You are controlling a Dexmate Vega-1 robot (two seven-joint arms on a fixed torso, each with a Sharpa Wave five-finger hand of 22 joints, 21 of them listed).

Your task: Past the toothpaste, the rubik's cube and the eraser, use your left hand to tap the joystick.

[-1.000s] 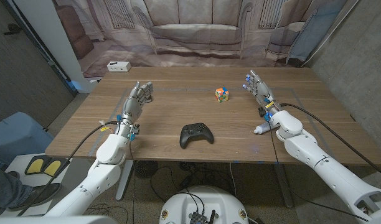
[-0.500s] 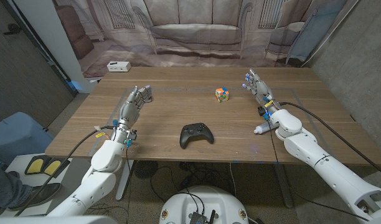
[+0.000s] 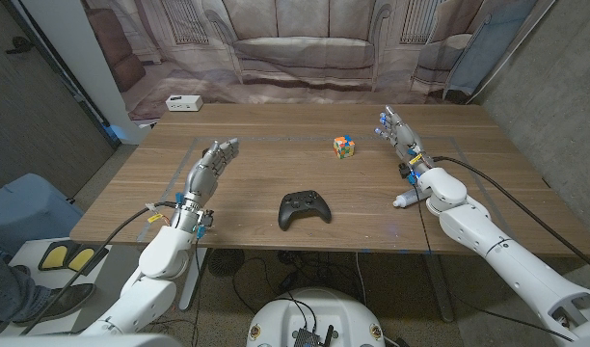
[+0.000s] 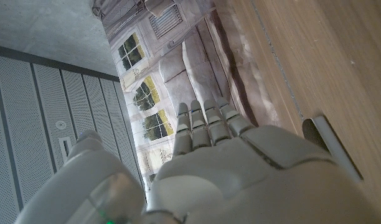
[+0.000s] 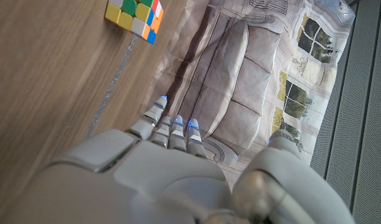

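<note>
The joystick (image 3: 305, 207), a black game controller, lies near the table's front edge at the middle. My left hand (image 3: 210, 166) hovers left of it and farther back, with its fingers (image 4: 203, 124) stretched out and holding nothing. The rubik's cube (image 3: 344, 146) (image 5: 136, 15) sits farther back, right of centre. My right hand (image 3: 399, 135) stands open at the right of the cube, fingers apart. A white toothpaste tube (image 3: 407, 200) lies by my right forearm, partly hidden by it.
A white box (image 3: 182, 102) sits on the table's far left corner. The wooden table (image 3: 256, 173) shows bare wood between my left hand and the joystick. A printed sofa backdrop (image 3: 305, 48) hangs behind the table.
My left arm has drawn back toward the near edge, and the hand's fingers have curled in a little and shifted slightly nearer. The right hand and the objects have not moved.
</note>
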